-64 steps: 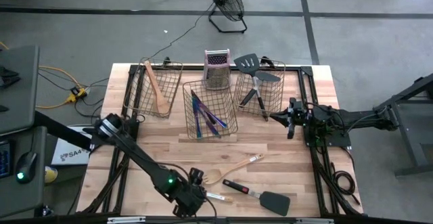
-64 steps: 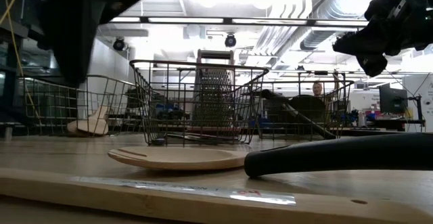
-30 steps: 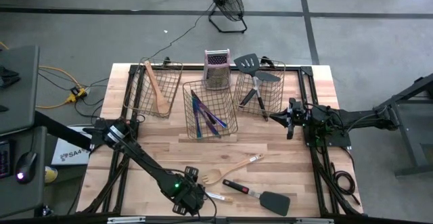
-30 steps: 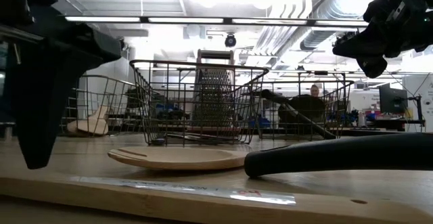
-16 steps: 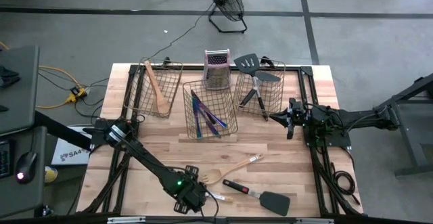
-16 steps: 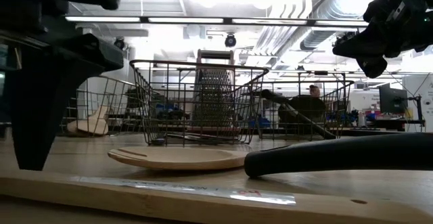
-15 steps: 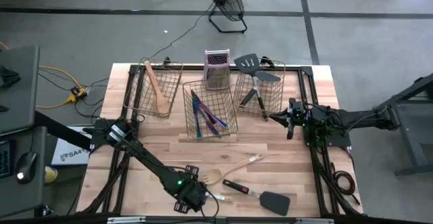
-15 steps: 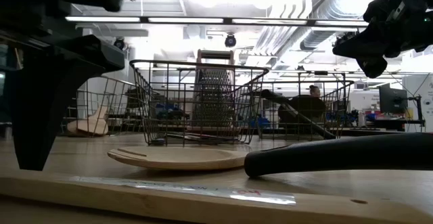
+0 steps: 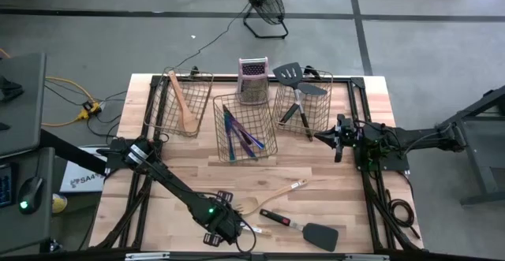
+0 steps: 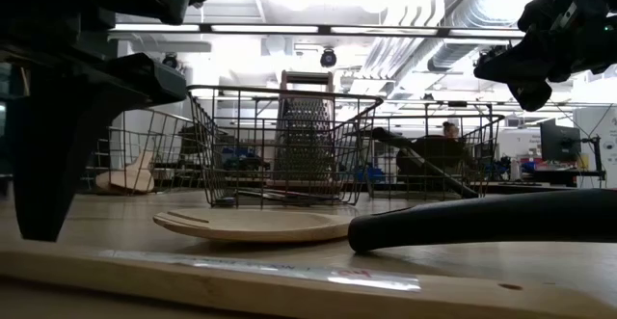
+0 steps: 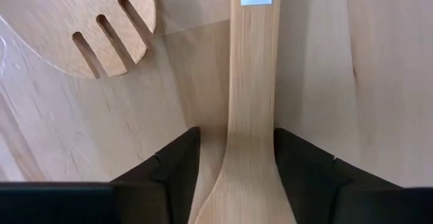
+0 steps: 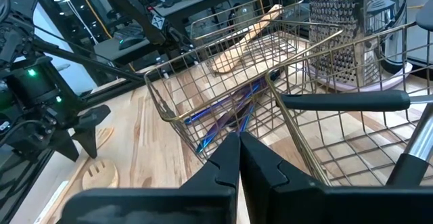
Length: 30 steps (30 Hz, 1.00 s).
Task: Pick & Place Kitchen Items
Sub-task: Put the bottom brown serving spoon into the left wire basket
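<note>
High view: on the wooden table, three wire baskets already hold utensils, while the left gripper works the near edge. Its wrist view shows parted fingers straddling a flat wooden spatula, whose long axis runs straight ahead between them, beside a slotted wooden spoon. The right gripper, fingers together, waits by the right-hand basket.

We see our left gripper low at the table's near edge, its fingers spread apart, while our right gripper waits raised at the right side, fingers together.
</note>
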Motion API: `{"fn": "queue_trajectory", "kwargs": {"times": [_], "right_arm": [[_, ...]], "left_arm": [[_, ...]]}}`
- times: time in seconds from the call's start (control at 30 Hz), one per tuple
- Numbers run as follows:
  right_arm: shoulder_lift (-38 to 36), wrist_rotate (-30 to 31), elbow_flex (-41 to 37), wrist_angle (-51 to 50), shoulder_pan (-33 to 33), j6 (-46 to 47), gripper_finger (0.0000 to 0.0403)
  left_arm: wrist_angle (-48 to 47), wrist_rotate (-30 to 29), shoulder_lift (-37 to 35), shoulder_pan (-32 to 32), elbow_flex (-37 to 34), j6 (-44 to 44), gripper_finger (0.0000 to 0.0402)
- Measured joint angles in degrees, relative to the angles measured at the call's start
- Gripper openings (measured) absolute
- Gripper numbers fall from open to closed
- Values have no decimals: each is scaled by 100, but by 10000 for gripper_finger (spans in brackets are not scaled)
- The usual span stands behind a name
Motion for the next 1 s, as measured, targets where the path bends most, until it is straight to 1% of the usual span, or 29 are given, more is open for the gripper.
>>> {"fn": "queue_trajectory", "kwargs": {"times": [0.2, 0.43, 0.67, 1.0], "right_arm": [[0, -2, 0, 0, 0, -1, 2], [0, -2, 0, 0, 0, 1, 2], [0, 0, 0, -1, -1, 1, 2], [0, -2, 0, -2, 1, 1, 2]], "left_arm": [[-30, 50, 28, 5, -2, 141, 152], [-147, 263, 323, 4, 5, 149, 125], [-195, 275, 332, -26, 4, 103, 95], [-203, 260, 332, -31, 0, 81, 88]]}}
